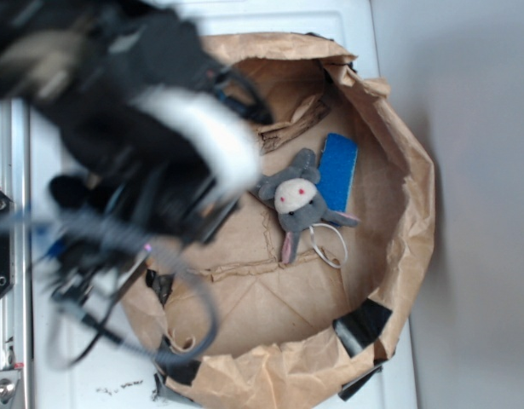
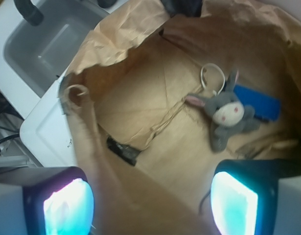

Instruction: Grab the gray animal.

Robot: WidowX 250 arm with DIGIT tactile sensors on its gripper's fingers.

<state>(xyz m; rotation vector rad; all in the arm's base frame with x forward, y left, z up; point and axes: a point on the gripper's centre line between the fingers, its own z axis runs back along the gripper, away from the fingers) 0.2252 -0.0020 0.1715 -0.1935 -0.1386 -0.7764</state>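
Note:
The gray animal [image 1: 297, 205] lies inside a round brown paper basin [image 1: 415, 170], cream muzzle with red nostrils turned up, ears and a white string loop [image 1: 330, 245] toward the front. In the wrist view it [image 2: 227, 113] lies at the upper right. My gripper [image 2: 150, 205] is open and empty, its glowing pads [image 2: 68, 208] wide apart above the basin's near wall, well short of the animal. In the exterior view the blurred arm [image 1: 151, 145] hangs over the basin's left side; its fingertips are hidden.
A blue flat rectangle [image 1: 337, 171] lies touching the animal's far side. Black tape patches [image 1: 361, 326] sit on the paper rim. A gray sink-like tray [image 2: 52, 44] and white surface [image 2: 47, 132] lie outside the basin. Cables [image 1: 100, 290] hang from the arm.

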